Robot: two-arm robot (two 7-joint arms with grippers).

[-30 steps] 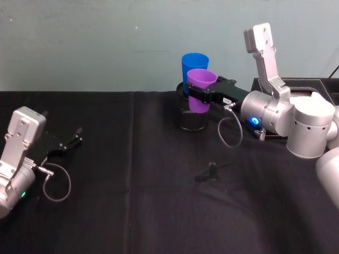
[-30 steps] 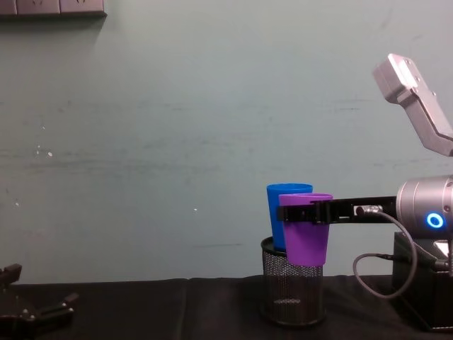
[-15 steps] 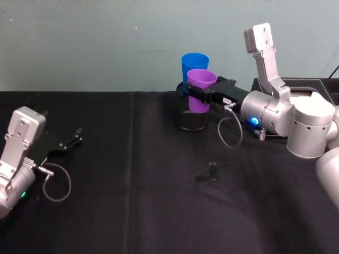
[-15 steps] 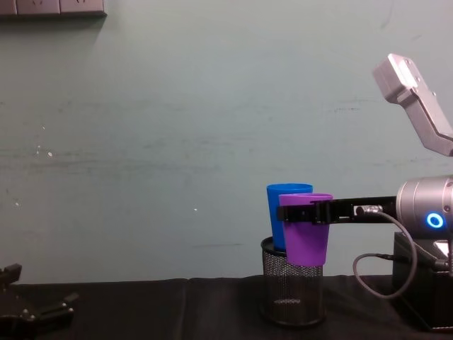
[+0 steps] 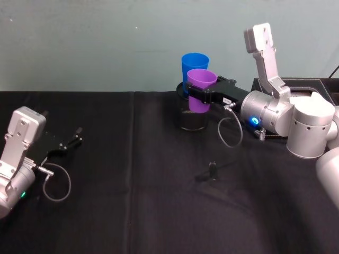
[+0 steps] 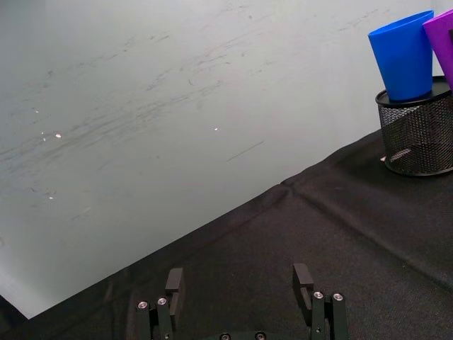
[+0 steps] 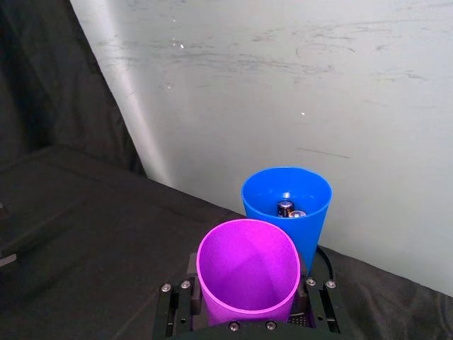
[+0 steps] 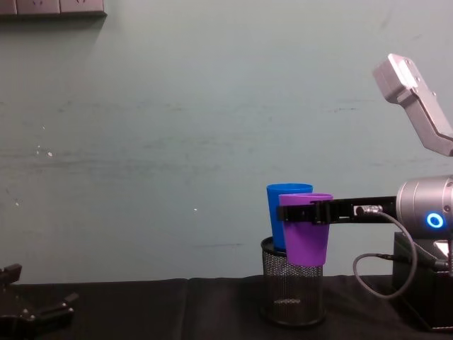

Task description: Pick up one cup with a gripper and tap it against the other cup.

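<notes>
**A:** Where is the purple cup (image 5: 201,80)?

**B:** In the air, upright, by the far edge of the table (image 5: 132,211), a little right of that edge's middle. The right gripper (image 5: 198,95) has it. Its thin black fingers are clamped on the cup's upper half, one on each side, just under the rim.

**A:** And the blue cup (image 5: 194,63)?

**B:** Just behind the purple one, toward the wall (image 5: 106,42). It stands upright on an upturned black wire-mesh pen holder (image 5: 192,119), which sits on the table at that far edge. The blue rim is slightly higher than the purple rim. The two cups are close side by side, but I cannot tell whether they actually touch.

**A:** Is the purple cup on the holder too?

**B:** No. In the chest view its base hangs on the near side of the holder, a little lower than the holder's top.

**A:** Anything in the blue cup?

**B:** The right wrist view shows two small dark cylinders (image 7: 287,209) with metal tops at the bottom of it.

**A:** What else is around?

**B:** The right arm (image 5: 275,114) reaches in from the table's right side, next to a black box (image 5: 296,84) at the far right corner. The left gripper (image 5: 78,135) rests near the left edge, well apart from both cups, with its jaws spread open. A small black object (image 5: 212,170) lies toward the table's middle, nearer than the holder. I cannot tell what it is.
</notes>
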